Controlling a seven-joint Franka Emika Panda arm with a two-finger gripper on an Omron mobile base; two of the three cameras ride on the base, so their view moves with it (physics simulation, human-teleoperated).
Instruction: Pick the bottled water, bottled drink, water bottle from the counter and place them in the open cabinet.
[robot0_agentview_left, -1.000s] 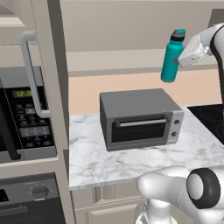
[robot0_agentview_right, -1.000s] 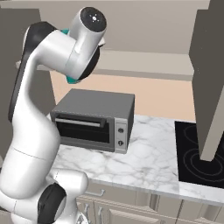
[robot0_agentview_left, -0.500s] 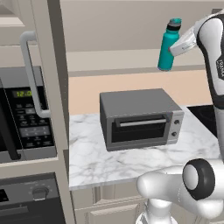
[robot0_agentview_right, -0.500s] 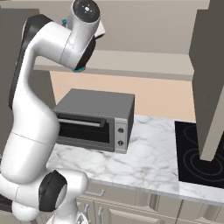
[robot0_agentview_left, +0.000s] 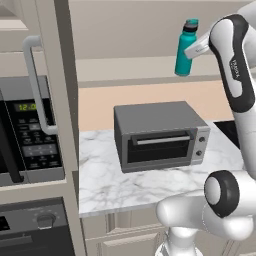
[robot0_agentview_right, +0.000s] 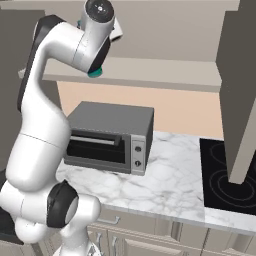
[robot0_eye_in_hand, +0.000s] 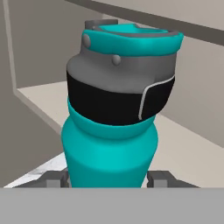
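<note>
My gripper (robot0_agentview_left: 196, 49) is shut on the water bottle (robot0_agentview_left: 185, 48), a teal flask with a dark lid. I hold it upright, high above the toaster oven, level with the shelf of the open cabinet (robot0_agentview_left: 125, 68). In the right base view my arm hides most of the water bottle (robot0_agentview_right: 95, 73); its teal base shows just in front of the open cabinet (robot0_agentview_right: 165, 75). In the hand view the water bottle (robot0_eye_in_hand: 111, 127) stands between my fingertips (robot0_eye_in_hand: 52, 179), with the open cabinet (robot0_eye_in_hand: 41, 94) behind it. The bottled water and the bottled drink are out of view.
A grey toaster oven (robot0_agentview_left: 157, 135) stands on a marble top (robot0_agentview_left: 110, 185) under the shelf. A microwave (robot0_agentview_left: 30, 135) in a tall unit is at the left. A black cooktop (robot0_agentview_right: 225, 180) and a hanging cabinet side panel (robot0_agentview_right: 242, 90) are at the right.
My arm has lifted the water bottle higher and carried it a little left, closer to the cabinet shelf. The grip has stayed the same.
</note>
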